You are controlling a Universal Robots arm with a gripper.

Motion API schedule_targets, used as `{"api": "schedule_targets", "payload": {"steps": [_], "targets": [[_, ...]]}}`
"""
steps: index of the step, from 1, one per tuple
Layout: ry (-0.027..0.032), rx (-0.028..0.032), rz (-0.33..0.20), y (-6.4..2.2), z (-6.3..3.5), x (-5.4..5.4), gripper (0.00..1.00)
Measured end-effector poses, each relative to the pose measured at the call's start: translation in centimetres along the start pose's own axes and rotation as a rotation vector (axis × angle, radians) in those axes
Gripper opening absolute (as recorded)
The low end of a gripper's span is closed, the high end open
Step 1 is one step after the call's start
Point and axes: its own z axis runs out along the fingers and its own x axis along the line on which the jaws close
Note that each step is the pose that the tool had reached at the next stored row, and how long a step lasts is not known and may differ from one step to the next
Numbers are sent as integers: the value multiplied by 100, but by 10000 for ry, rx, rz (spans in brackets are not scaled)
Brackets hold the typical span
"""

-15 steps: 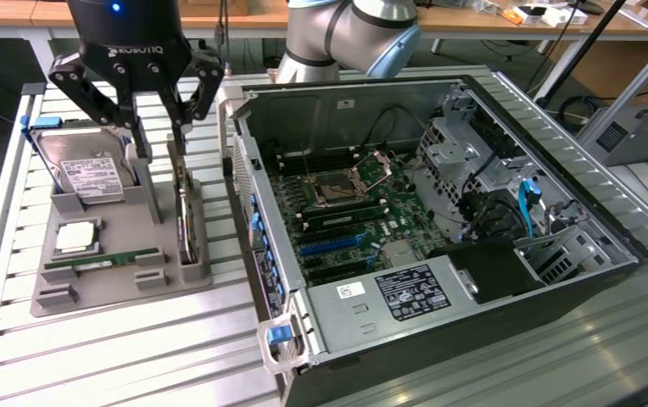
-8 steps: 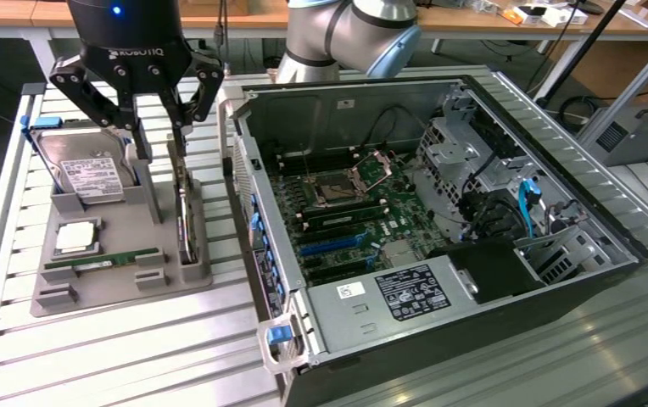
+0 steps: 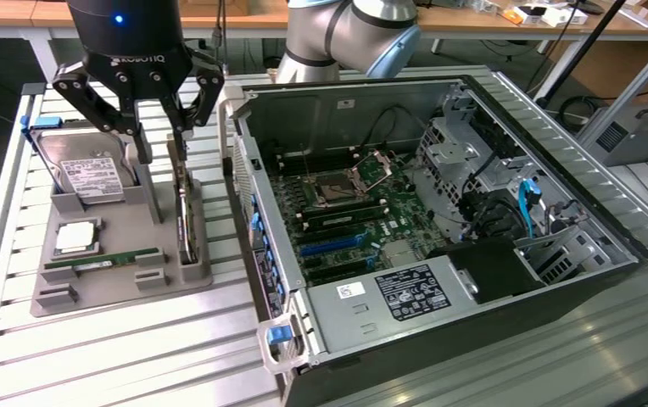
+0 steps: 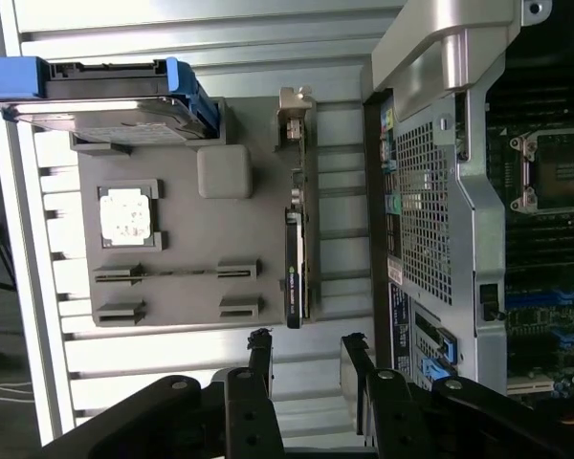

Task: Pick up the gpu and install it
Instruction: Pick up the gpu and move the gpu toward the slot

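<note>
Over the grey parts tray (image 3: 120, 292) on the slatted counter (image 3: 131, 356), the claw (image 3: 160, 142) hangs partly open with nothing in it. Its two fingers are lined up across the thickness of the gpu (image 4: 297, 251). The card stands on its long edge in a slot along the tray's side nearest the open computer case (image 4: 430, 191). Its silver bracket is at the far end from the claw in the wrist view.

To my eye this is the approach to the pick. A good grip would want one pad on each flat face of the card, squarely, and low enough to hold more than the top rim. The lift should then go straight up, so the card does not bind in its slot.

Room is tight on the case side, where the perforated wall rises just beside the card. On the other side a raised block of the tray sits near, with the hard drive (image 3: 89, 174) in its blue carrier beyond it. The processor chip (image 3: 75, 237) and the green RAM stick (image 3: 103, 261) lie low and well apart. Above the tray the air looks free.
</note>
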Motion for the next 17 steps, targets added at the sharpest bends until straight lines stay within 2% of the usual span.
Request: {"api": "schedule_targets", "payload": {"steps": [17], "targets": [[0,0,0,2,57,2,42]]}}
